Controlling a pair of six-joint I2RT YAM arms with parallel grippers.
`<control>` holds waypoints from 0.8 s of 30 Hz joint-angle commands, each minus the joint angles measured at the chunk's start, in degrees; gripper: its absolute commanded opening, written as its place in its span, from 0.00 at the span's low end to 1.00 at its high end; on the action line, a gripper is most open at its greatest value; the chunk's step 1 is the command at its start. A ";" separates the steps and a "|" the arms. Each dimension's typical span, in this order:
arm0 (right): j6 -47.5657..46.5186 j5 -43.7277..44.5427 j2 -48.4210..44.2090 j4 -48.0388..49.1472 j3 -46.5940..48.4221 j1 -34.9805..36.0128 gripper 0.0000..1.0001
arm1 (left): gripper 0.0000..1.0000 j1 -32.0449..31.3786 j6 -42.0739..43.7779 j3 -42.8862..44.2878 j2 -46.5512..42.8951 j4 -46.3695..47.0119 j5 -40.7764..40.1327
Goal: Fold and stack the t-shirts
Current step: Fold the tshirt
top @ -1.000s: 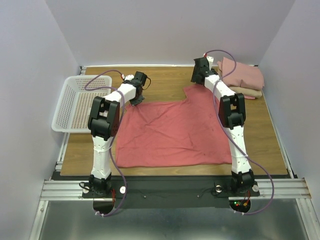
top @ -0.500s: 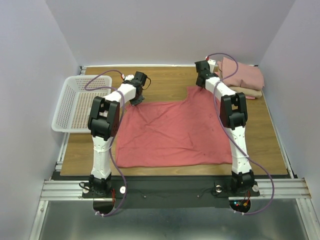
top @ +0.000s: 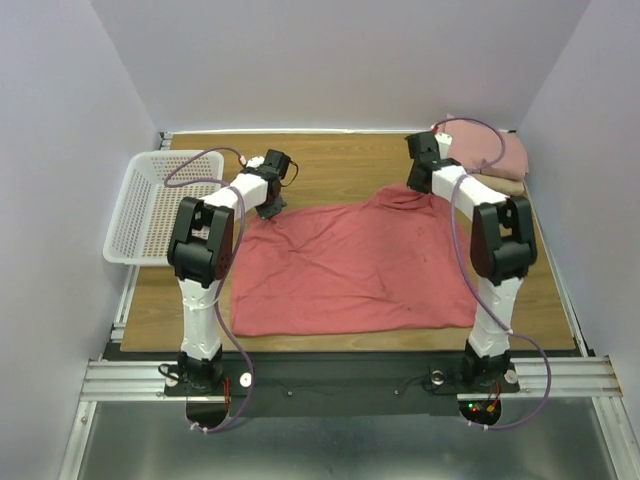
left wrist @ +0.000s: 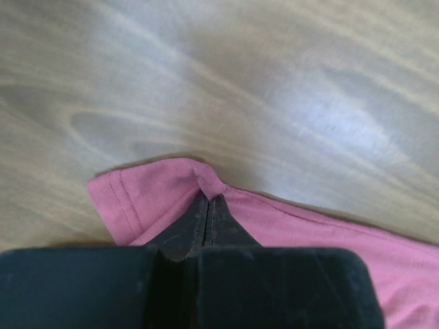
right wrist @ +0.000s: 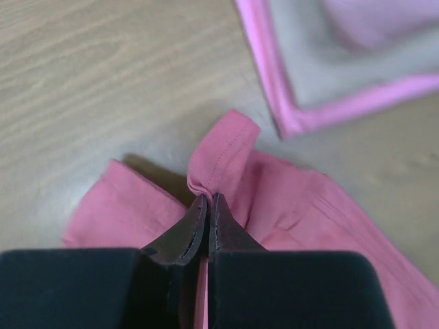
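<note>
1. A wooden surface [top: 340,165] stands boxed in by pale lilac walls [top: 330,60].
2. One white mesh basket [top: 150,205] sits at the surface's 9 o'clock edge.
3. One coral-red shirt [top: 350,265] lies spread at centre. The left fingers [left wrist: 193,229] are pinching its 11 o'clock corner and the right fingers [right wrist: 188,233] its 1 o'clock corner.
4. Three folded shirts [top: 492,152] are stacked at 2 o'clock, dusty-pink over tan over bright-pink.

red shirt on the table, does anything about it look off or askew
Nothing damaged, but the coral-red shirt doesn't lie flat: its far edge is puckered where the left gripper and right gripper pinch it, and the far right corner bunches into a hump close to the folded stack.
</note>
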 commanded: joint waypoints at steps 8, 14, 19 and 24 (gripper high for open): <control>6.32 -0.24 -30.33 4.92 -26.52 2.97 0.00 | 0.00 -2.55 -1.46 -9.84 -11.37 2.00 1.02; 8.95 -3.40 -43.89 4.31 -40.32 4.03 0.00 | 0.00 -4.75 -4.36 -18.89 -18.13 3.84 -0.21; 11.67 -5.60 -54.00 0.62 -47.61 6.23 0.00 | 0.00 -5.80 -6.91 -25.91 -22.87 4.46 -1.27; 13.61 -5.69 -59.10 -3.25 -51.40 8.43 0.00 | 0.00 -7.21 -8.84 -30.49 -25.61 5.34 -1.62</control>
